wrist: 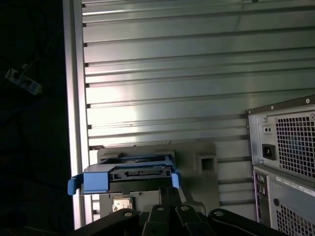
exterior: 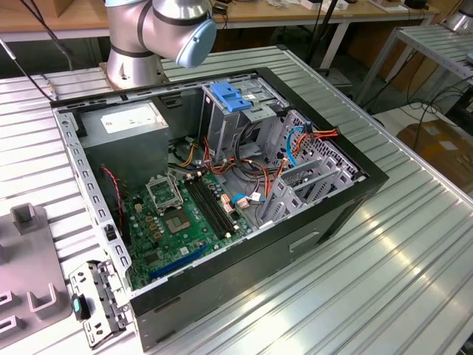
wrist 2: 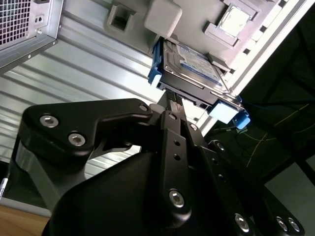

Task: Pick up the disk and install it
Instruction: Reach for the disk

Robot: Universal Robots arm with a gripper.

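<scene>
One robot arm (exterior: 159,29) stands on one ribbed metal table (exterior: 384,281). One open computer case (exterior: 332,222) lies on that table. Inside the case are one green motherboard (exterior: 177,222), one grey power-supply box (exterior: 126,122) and one light-blue latch plate (exterior: 229,96). One loose metal bracket (exterior: 96,303) lies beside the case. The second wrist view shows one disk (wrist 2: 197,64) with two blue side rails (wrist 2: 154,66), one grey fixture plate (wrist 2: 197,19) and one black gripper (wrist 2: 173,101).
</scene>
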